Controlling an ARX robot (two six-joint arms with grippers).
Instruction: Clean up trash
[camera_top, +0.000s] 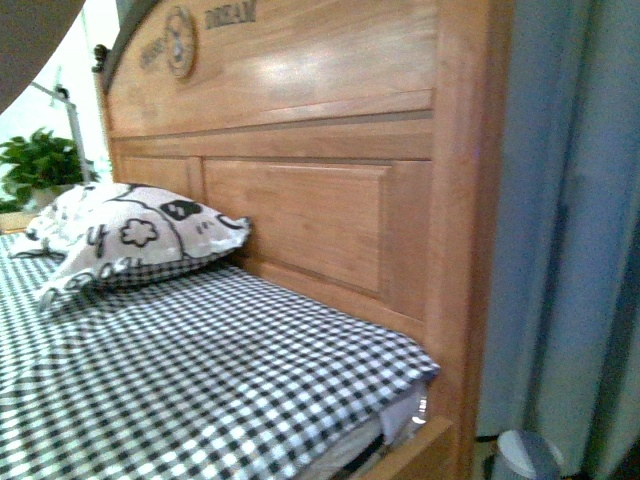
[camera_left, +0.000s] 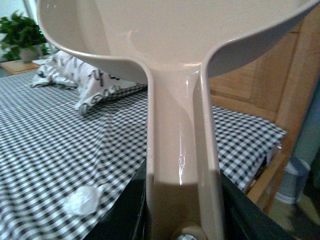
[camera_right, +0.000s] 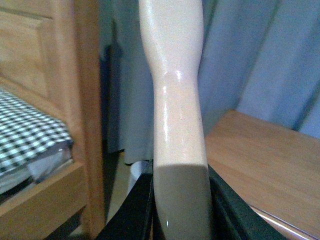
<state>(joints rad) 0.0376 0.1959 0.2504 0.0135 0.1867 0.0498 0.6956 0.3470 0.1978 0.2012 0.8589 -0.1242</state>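
Observation:
In the left wrist view the pinkish dustpan (camera_left: 180, 75) fills the frame, its handle running down into my left gripper (camera_left: 182, 220), which is shut on it. The trash (camera_left: 82, 200), a small crumpled white ball, lies on the checked bedsheet (camera_left: 60, 140) beside the gripper's black finger. The right wrist view shows a cream brush handle (camera_right: 177, 115) standing between the black fingers of my right gripper (camera_right: 180, 215), shut on it. Neither gripper nor the trash appears in the front view.
A black-and-white patterned pillow (camera_top: 130, 235) rests against the wooden headboard (camera_top: 300, 150). A blue-grey curtain (camera_top: 570, 220) hangs right of the bed. A wooden side table (camera_right: 265, 160) stands by the right gripper. A white bin (camera_top: 525, 455) sits on the floor. A potted plant (camera_top: 40, 165) is far left.

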